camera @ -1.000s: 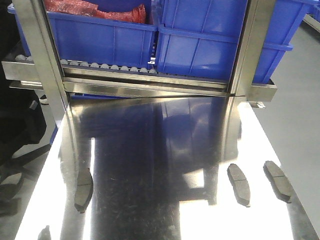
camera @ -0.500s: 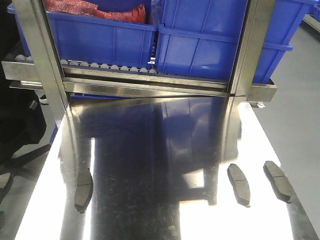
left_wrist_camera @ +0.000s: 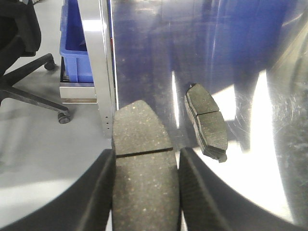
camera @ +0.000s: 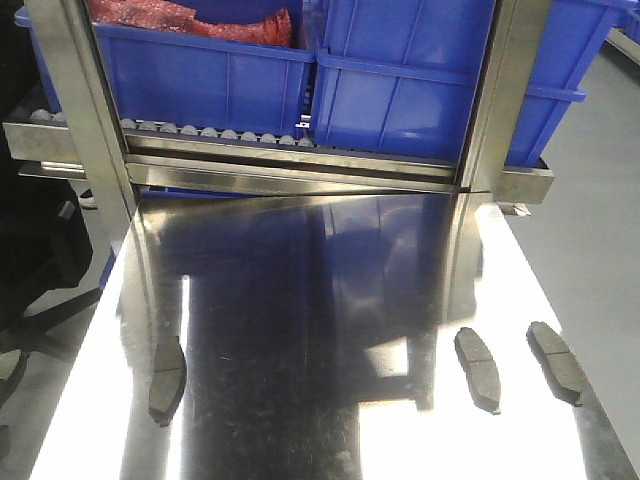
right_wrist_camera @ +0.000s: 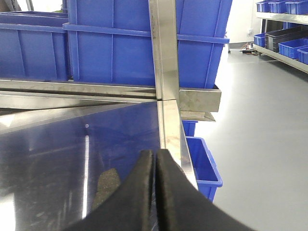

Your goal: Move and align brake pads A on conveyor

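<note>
**Held pad [left_wrist_camera: 140, 127] gripped in left tool [left_wrist_camera: 144, 161], others flat on bench [camera: 300, 330]**

Left wrist cam: left tool is clamped on the held pad. Its fingers [left_wrist_camera: 103, 185] press both long edges. Rough face is up and the groove runs straight across btwn the fingers. The pad's far end pokes out past the tips, right over the bench's edge line.

At 2 o'clock from it, clearly apart, the loose pad [left_wrist_camera: 206, 121] lies flat on the mirror-like steel. Its groove runs across the middle and its long axis goes approx 11-to-5. Can't tell if it's one of the pads the front cam sees. An office chair [left_wrist_camera: 21, 62] stands on the floor at 10 o'clock.

Front cam: near-left pad [camera: 165, 385] sits at 7 o'clock, close to the bench's left edge. At 4 o'clock, inner-right pad [camera: 477, 368] and outer-right pad [camera: 555, 362] lie side by side, near each other but not touching, roughly parallel. All three are on the shiny steel. Blue bins [camera: 210, 75] sit at 12 o'clock on the roller track [camera: 200, 132].

Right wrist cam: right tool [right_wrist_camera: 155, 156] has its fingers pressed together with nothing btwn them. It hovers over the bench's right side far from the steel post [right_wrist_camera: 166, 72]. There's a dark patch at 8 o'clock from the tips. Pad or reflection, can't tell.
</note>
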Controlling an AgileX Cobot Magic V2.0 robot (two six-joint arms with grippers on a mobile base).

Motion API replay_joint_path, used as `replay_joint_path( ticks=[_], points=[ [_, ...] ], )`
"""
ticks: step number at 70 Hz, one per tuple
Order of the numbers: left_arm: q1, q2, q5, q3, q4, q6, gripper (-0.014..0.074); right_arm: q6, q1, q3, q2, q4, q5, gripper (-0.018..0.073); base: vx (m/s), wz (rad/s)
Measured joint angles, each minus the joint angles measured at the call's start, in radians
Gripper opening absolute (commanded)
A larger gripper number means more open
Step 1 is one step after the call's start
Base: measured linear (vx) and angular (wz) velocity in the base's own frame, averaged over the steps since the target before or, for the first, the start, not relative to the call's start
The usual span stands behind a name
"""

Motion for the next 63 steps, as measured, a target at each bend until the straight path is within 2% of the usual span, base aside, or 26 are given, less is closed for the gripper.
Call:
replay_joint_path(
  ticks=[49,57,63],
  points=[
    [0.000,0.000,0.000,0.000,0.000,0.000,0.0101,-0.009,0.000,-0.001,0.000,0.000,-0.021,-0.0002,0.00,0.00],
    [0.000,0.000,0.000,0.000,0.000,0.000,0.0101,-0.015,0.000,-0.071,0.011,0.000,0.068,-0.0002,0.00,0.00],
    [0.000,0.000,0.000,0.000,0.000,0.000,0.0101,-0.026,0.000,-0.191,0.090,-0.009,0.137,-0.0002,0.00,0.00]
  ],
)
